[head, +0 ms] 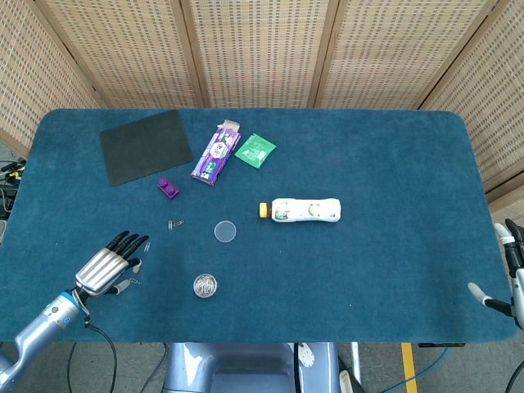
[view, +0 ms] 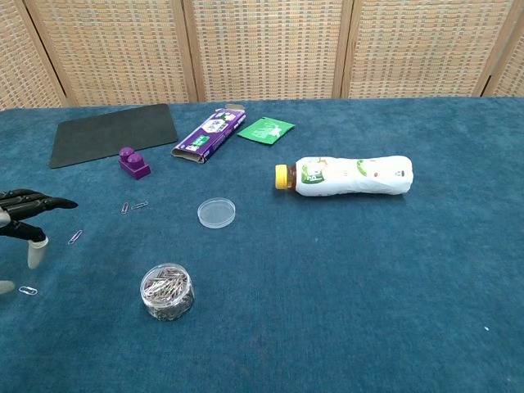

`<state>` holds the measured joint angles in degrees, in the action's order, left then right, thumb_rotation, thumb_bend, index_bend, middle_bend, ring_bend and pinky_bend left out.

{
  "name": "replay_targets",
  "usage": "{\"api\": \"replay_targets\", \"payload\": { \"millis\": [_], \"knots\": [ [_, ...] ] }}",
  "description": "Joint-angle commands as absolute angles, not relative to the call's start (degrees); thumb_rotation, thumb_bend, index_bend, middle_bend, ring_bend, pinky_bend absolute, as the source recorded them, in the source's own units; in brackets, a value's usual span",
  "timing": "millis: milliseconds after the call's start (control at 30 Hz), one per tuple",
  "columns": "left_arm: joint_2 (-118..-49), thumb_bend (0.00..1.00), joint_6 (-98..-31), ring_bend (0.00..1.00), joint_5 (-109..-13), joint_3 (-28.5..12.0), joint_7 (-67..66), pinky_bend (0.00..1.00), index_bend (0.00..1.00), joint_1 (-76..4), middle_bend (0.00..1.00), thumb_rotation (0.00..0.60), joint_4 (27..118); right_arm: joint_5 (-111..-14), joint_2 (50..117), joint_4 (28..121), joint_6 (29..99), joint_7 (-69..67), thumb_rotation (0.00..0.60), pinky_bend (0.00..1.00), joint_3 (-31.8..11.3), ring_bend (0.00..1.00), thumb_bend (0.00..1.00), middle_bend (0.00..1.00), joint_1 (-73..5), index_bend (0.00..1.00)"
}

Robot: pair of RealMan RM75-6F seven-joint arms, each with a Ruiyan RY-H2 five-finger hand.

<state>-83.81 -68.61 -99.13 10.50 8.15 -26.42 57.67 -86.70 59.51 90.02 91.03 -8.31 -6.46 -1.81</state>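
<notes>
My left hand (head: pixel 106 266) hovers low over the blue cloth near the front left, fingers spread, holding nothing; the chest view shows its dark fingertips (view: pixel 33 201) at the left edge. Loose paper clips lie around it: one (view: pixel 75 237) just ahead of the fingers, another (view: pixel 28 290) below the hand. A small clear jar of paper clips (head: pixel 205 285) (view: pixel 167 291) stands to its right, with its round clear lid (head: pixel 225 231) (view: pixel 216 213) lying apart from it. My right hand (head: pixel 508 266) shows only partly at the right edge, off the table, white fingers apart and empty.
A white bottle with a yellow cap (head: pixel 304 210) lies on its side mid-table. Behind it are a purple carton (head: pixel 216 152), a green sachet (head: pixel 255 150), a black mat (head: pixel 146 146) and a purple brick (head: pixel 169 187). Two more clips (head: pixel 174 223) lie near the lid.
</notes>
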Motion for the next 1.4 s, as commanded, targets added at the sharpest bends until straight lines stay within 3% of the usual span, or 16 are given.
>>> {"api": "replay_targets", "payload": {
  "millis": [33, 500, 1400],
  "knots": [
    [-84.0, 0.31, -68.3, 0.0, -99.0, 10.6, 8.2, 0.0, 0.5, -26.4, 0.0, 0.6, 57.4, -86.8, 59.5, 90.0, 91.0, -8.3, 0.6, 0.0, -6.4, 0.0, 0.0, 0.0, -1.8, 0.0],
    [-85.1, 0.37, -67.3, 0.0, -98.7, 10.7, 8.7, 0.0, 0.5, -26.0, 0.0, 0.6, 56.3, -86.8, 59.4, 90.0, 91.1, -8.5, 0.6, 0.0, -6.4, 0.0, 0.0, 0.0, -1.8, 0.0],
    [-86.8, 0.38, -66.9, 0.0, -98.7, 10.7, 9.3, 0.0, 0.52, -25.9, 0.0, 0.6, 54.3, -86.7, 59.4, 89.9, 90.9, -8.6, 0.6, 0.0, -6.4, 0.0, 0.0, 0.0, -1.8, 0.0]
  ]
}}
